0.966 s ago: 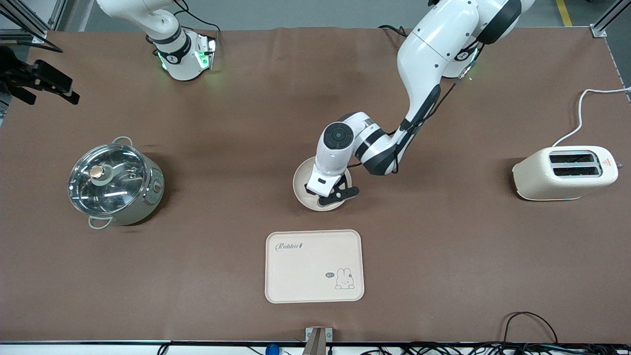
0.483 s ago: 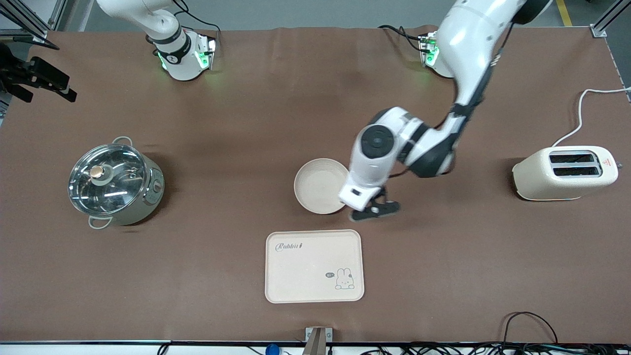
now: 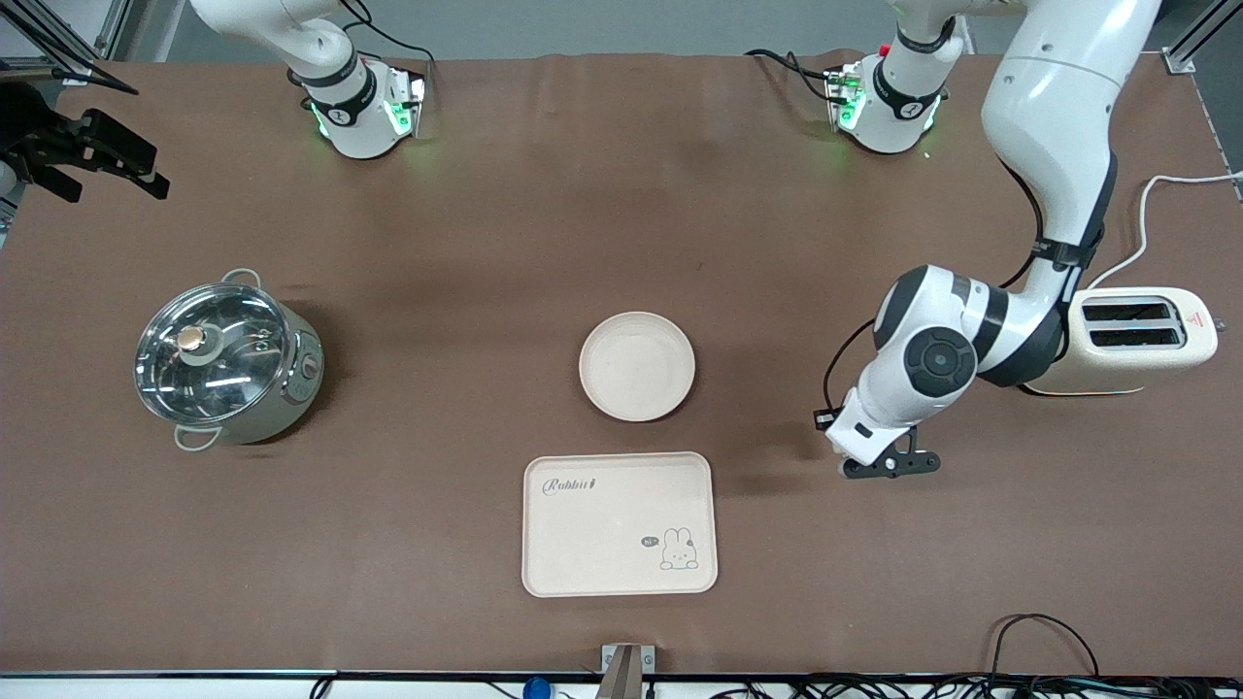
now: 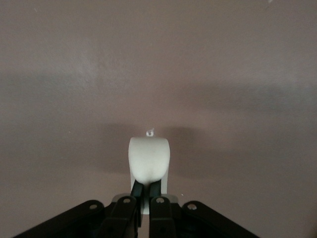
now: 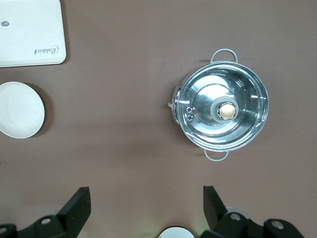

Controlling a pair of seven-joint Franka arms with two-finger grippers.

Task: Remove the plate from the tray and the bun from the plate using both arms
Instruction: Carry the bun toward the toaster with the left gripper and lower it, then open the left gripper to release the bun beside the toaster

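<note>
Plate [image 3: 637,366] lies flat; left gripper [image 3: 889,464] near toaster [image 3: 1117,340] closed, right gripper [image 5: 143,210] spread.

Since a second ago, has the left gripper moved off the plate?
Yes. The left gripper has swung from over the plate toward the toaster; it is now over bare table.

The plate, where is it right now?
In the front view the plate sits empty on the table's middle, just farther from the camera than the rabbit tray, between pot and toaster.
</note>
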